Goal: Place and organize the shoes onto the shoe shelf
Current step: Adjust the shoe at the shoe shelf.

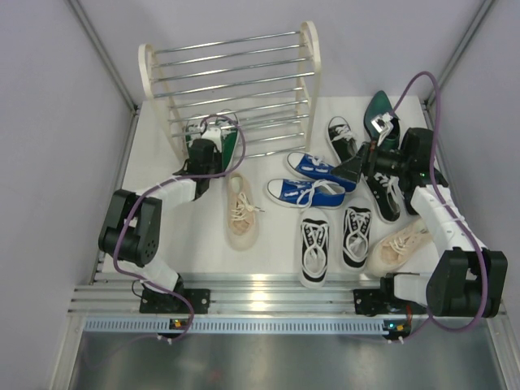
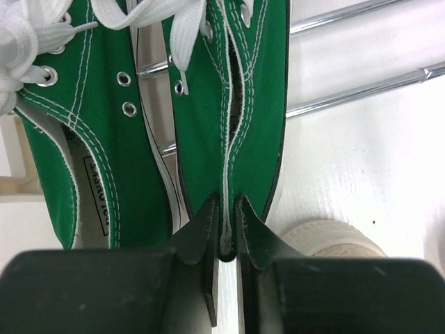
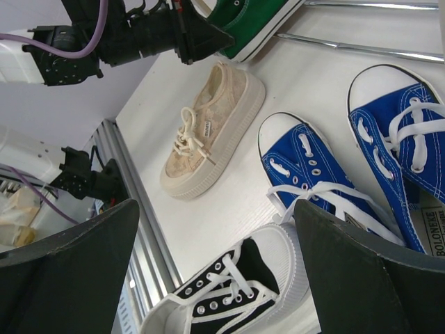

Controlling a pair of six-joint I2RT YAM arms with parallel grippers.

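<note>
The shoe shelf stands at the back left, chrome rods between cream side panels. My left gripper is at its lowest rods, shut on the heel of a green sneaker, fingertips pinching the heel seam. The second green sneaker lies just left of it. My right gripper hangs open and empty over the shoes on the right; in its wrist view a black-and-white sneaker lies between its fingers. Two blue sneakers and a beige sneaker lie mid-table.
Black-and-white sneakers lie near the front, others by the right arm. A second beige sneaker is at the front right. A dark green dress shoe is at the back right. Grey walls enclose the white table.
</note>
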